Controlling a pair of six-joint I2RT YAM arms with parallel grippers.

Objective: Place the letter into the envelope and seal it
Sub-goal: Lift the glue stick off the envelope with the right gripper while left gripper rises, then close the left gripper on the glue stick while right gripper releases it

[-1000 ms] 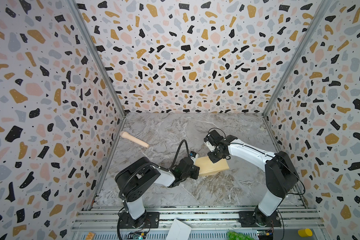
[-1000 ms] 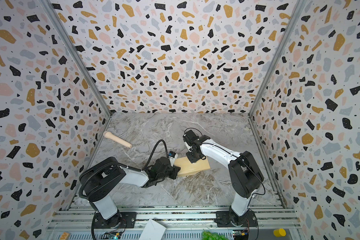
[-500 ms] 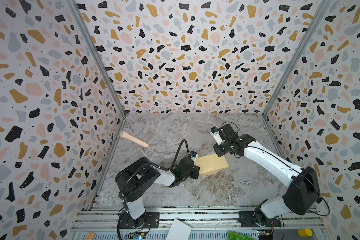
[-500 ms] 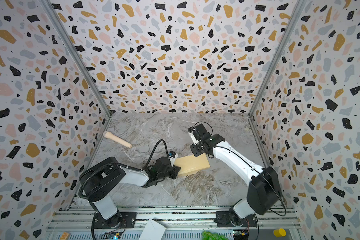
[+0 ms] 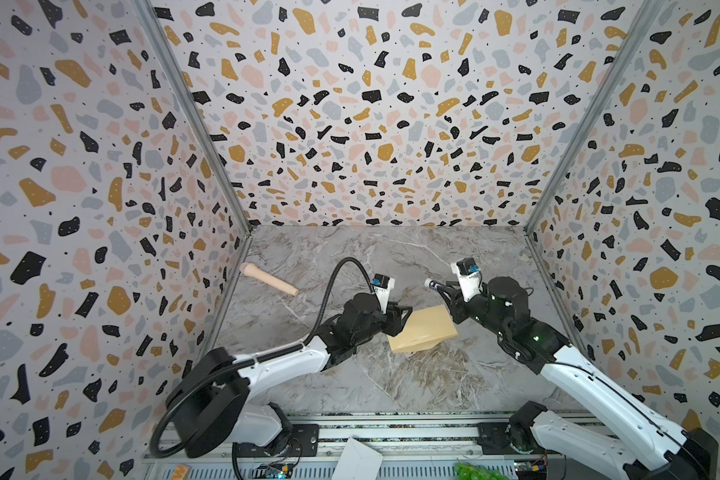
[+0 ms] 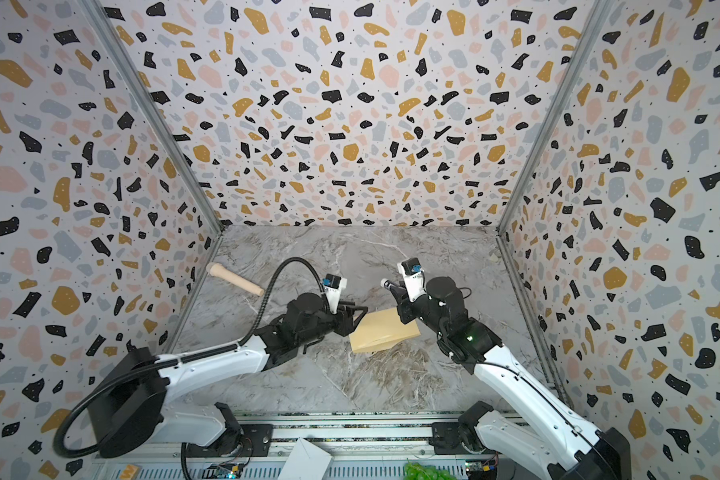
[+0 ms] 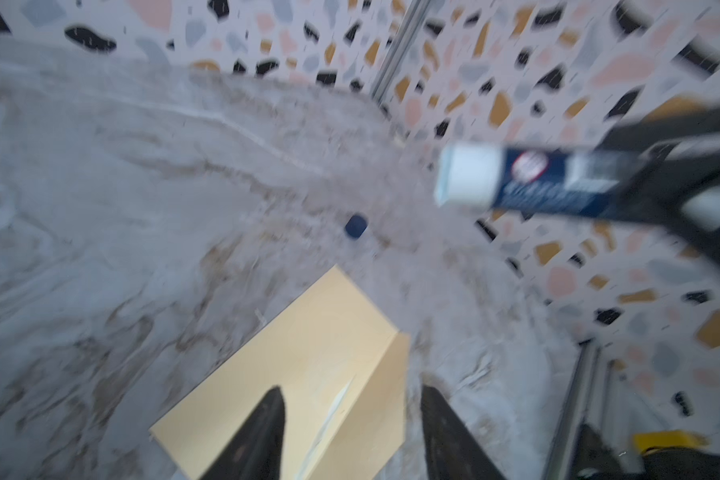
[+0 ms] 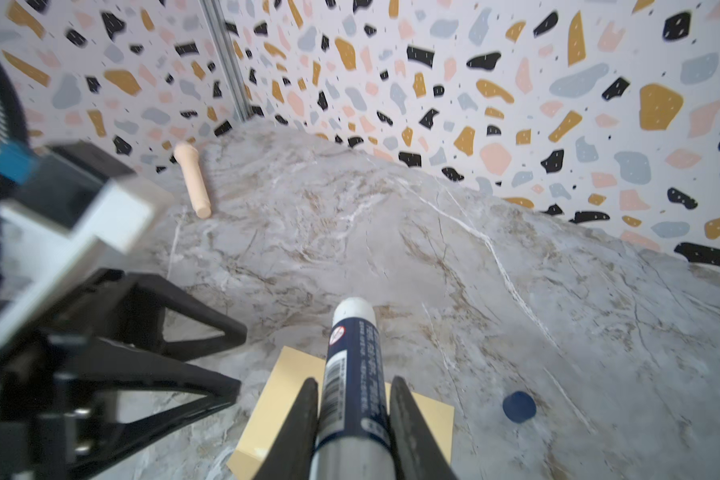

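Note:
The tan envelope (image 5: pixel 422 328) (image 6: pixel 383 328) lies on the marble floor in the middle, with a fold along its near side. In the left wrist view the envelope (image 7: pixel 308 332) shows a thin pale streak near that fold. My left gripper (image 5: pixel 400 321) (image 6: pixel 356 321) (image 7: pixel 352 386) is open well above the envelope's left side. My right gripper (image 5: pixel 445 291) (image 6: pixel 398 291) (image 8: pixel 354 380) hangs above the envelope's far right corner, shut on a dark blue glue stick (image 8: pixel 352 345) (image 7: pixel 516 183) with a white tip. The letter does not show.
A wooden roller (image 5: pixel 269 279) (image 6: pixel 235 279) (image 8: pixel 192 178) lies by the left wall. A small dark blue cap (image 8: pixel 519 406) (image 7: pixel 356 226) sits on the floor beyond the envelope. White paper (image 5: pixel 358 457) rests on the front rail. Patterned walls close three sides.
My left gripper has opened and let go of the envelope. My right arm has lifted the glue stick off the envelope.

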